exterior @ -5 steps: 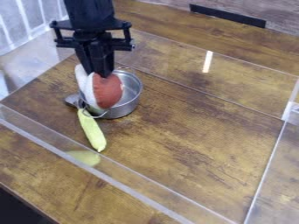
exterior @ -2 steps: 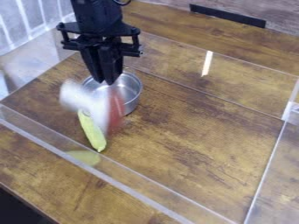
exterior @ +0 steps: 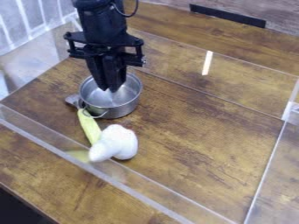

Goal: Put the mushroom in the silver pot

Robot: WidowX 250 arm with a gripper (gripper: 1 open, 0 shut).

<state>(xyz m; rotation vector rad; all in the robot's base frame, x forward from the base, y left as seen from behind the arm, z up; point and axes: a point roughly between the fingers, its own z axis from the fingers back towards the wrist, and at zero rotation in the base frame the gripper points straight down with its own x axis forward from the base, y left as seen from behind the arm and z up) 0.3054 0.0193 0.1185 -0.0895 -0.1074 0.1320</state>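
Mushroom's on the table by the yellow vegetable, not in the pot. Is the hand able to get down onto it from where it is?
Probably yes. The mushroom lies in the open, nothing over it; only the yellow vegetable crowds one side. The hand is above the silver pot.

No readable writing

We find no text, label, brand, number or sign that we can read on anything in this view; every surface is plain or too blurred to tell.

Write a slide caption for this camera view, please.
The claw hangs over the silver pot while the mushroom lies on the wooden table beside a yellow-green vegetable.
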